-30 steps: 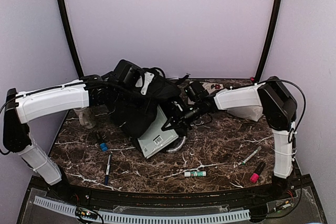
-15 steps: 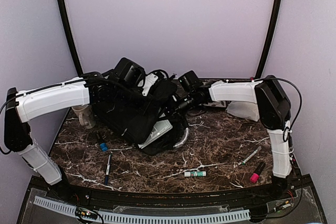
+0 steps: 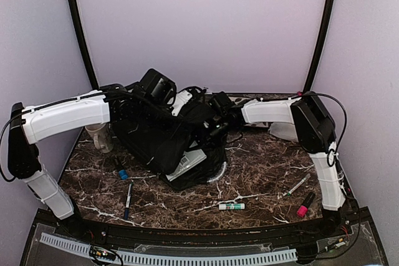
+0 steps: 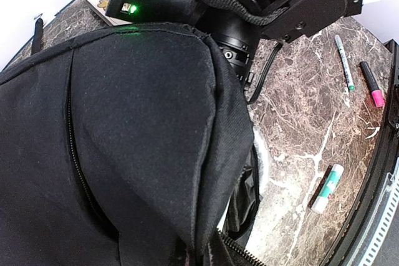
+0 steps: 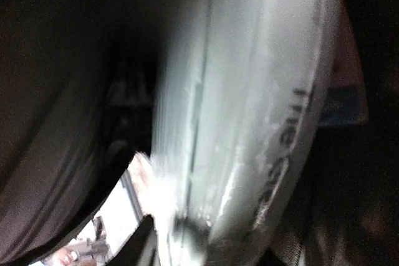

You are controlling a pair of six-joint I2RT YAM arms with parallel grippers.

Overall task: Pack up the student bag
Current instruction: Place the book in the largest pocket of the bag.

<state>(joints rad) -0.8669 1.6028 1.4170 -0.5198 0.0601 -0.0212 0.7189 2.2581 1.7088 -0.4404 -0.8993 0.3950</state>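
While the student bag [image 3: 156,138] stands propped on the bench [image 3: 268,169], the left gripper [image 3: 181,105] pinches its top fabric — the right gripper [image 3: 215,130] is buried in its mouth, state I cannot tell.

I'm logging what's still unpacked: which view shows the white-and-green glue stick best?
The left wrist view: the glue stick lies large and unobstructed on the marble table. The top external view shows the glue stick whole but small. The right wrist view misses it.

Glue stick [image 3: 231,206] in front of student bag [image 3: 153,140]
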